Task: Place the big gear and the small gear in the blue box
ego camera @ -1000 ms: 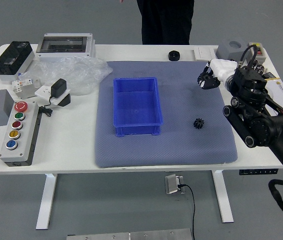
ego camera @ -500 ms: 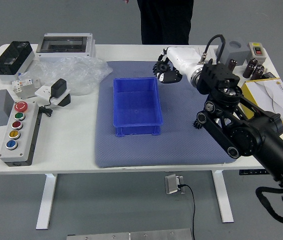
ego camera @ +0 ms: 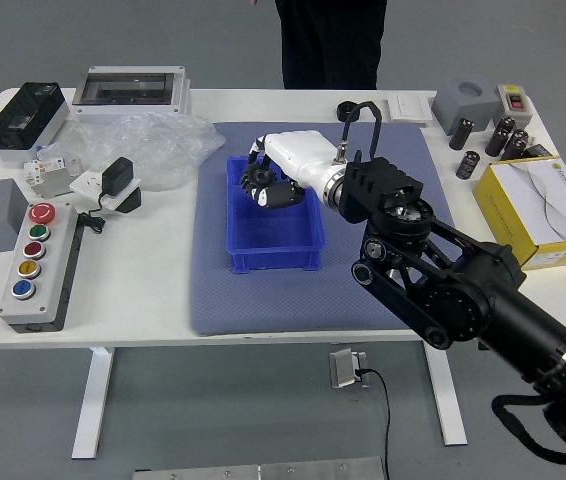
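Note:
The right hand (ego camera: 267,184) reaches in from the right and is over the upper part of the blue box (ego camera: 275,256). Its fingers are closed around the big gear (ego camera: 257,174), a dark toothed disc above the box's inside. The small gear cannot be seen; the right forearm covers that part of the mat. No left hand is in view.
The box stands on a blue-grey mat (ego camera: 213,305). Crumpled clear plastic (ego camera: 168,140) and a button panel (ego camera: 45,262) lie left. At right are a yellow box (ego camera: 545,215) and dark cylinders (ego camera: 468,165). A person in dark clothing (ego camera: 329,45) stands at the far side.
From the mat's right side, the right hand has moved left with the big gear and now hangs over the blue box. The forearm has come to cover the small gear.

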Available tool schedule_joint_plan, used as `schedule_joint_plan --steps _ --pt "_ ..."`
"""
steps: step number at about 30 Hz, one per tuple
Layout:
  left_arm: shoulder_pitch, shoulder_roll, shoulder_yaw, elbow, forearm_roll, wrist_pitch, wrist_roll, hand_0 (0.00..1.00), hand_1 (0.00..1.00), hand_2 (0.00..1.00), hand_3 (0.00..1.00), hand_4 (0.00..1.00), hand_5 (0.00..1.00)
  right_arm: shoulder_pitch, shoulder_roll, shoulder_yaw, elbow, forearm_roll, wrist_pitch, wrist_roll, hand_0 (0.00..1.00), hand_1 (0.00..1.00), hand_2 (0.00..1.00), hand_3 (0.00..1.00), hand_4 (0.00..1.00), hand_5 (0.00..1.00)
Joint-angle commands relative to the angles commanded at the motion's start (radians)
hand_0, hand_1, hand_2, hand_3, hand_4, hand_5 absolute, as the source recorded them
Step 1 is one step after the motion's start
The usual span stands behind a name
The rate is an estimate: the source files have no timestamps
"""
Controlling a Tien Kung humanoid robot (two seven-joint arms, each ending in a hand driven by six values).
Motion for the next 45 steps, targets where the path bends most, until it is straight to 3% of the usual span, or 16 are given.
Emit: schedule_joint_plan --steps 3,4,9,10,19,27,28,33,34,35,45 --pt "0.0 -0.001 0.0 0.0 0.001 0.0 0.0 0.887 0.884 0.877 0.884 0.817 0.678 -0.003 -0.001 0.001 -0.012 0.022 0.018 0.005 0.61 0.557 0.603 0.661 0.549 0.323" --pt "0.0 -0.001 0.0 0.0 0.001 0.0 0.0 0.887 0.884 0.877 0.883 0.821 0.68 -0.004 -0.001 0.002 -0.016 0.029 0.026 0.007 0.69 0.664 0.757 0.882 0.803 0.483" --pt "0.001 -0.002 0.0 0.0 0.0 -0.001 -0.001 0.887 0.884 0.877 0.883 0.821 0.68 -0.005 -0.003 0.01 -0.025 0.047 0.047 0.015 0.69 0.664 0.757 0.882 0.803 0.483" --pt "0.001 -0.002 0.0 0.0 0.0 0.0 0.0 0.887 0.884 0.876 0.883 0.823 0.681 -0.005 -0.004 0.012 -0.025 0.049 0.049 0.016 0.73 0.706 0.823 0.917 0.84 0.508" --pt "0.001 -0.002 0.001 0.0 -0.005 0.001 -0.002 0.887 0.884 0.876 0.883 0.826 0.681 -0.009 -0.033 0.062 0.009 0.049 0.054 0.019 0.731 0.71 0.826 0.916 0.852 0.518" --pt "0.003 0.001 -0.002 0.0 -0.011 0.004 -0.002 0.887 0.884 0.876 0.883 0.827 0.682 -0.076 -0.162 0.153 0.075 0.057 0.063 0.017 0.72 0.689 0.788 0.873 0.83 0.492" --pt "0.003 0.001 -0.002 0.0 -0.011 0.004 -0.002 0.888 0.884 0.875 0.883 0.829 0.683 -0.085 -0.176 0.159 0.077 0.059 0.064 0.016 0.7 0.672 0.741 0.812 0.793 0.449" --pt "0.001 -0.001 -0.002 0.0 -0.016 0.004 -0.003 0.888 0.884 0.875 0.883 0.829 0.683 -0.142 -0.244 0.181 0.066 0.062 0.07 0.015 0.7 0.672 0.741 0.812 0.793 0.449" --pt "0.0 -0.002 -0.002 0.0 -0.016 0.004 -0.003 0.888 0.883 0.875 0.883 0.83 0.683 -0.152 -0.255 0.183 0.062 0.061 0.072 0.014 0.688 0.656 0.711 0.736 0.768 0.421" --pt "0.0 -0.002 -0.001 0.0 -0.017 0.004 -0.003 0.888 0.883 0.875 0.883 0.83 0.683 -0.161 -0.263 0.184 0.057 0.061 0.073 0.014 0.688 0.656 0.711 0.736 0.768 0.421" --pt "0.0 -0.002 -0.001 0.0 -0.02 0.005 -0.004 0.888 0.883 0.874 0.882 0.832 0.683 -0.213 -0.297 0.179 0.011 0.056 0.083 0.013 0.679 0.643 0.691 0.7 0.755 0.403"
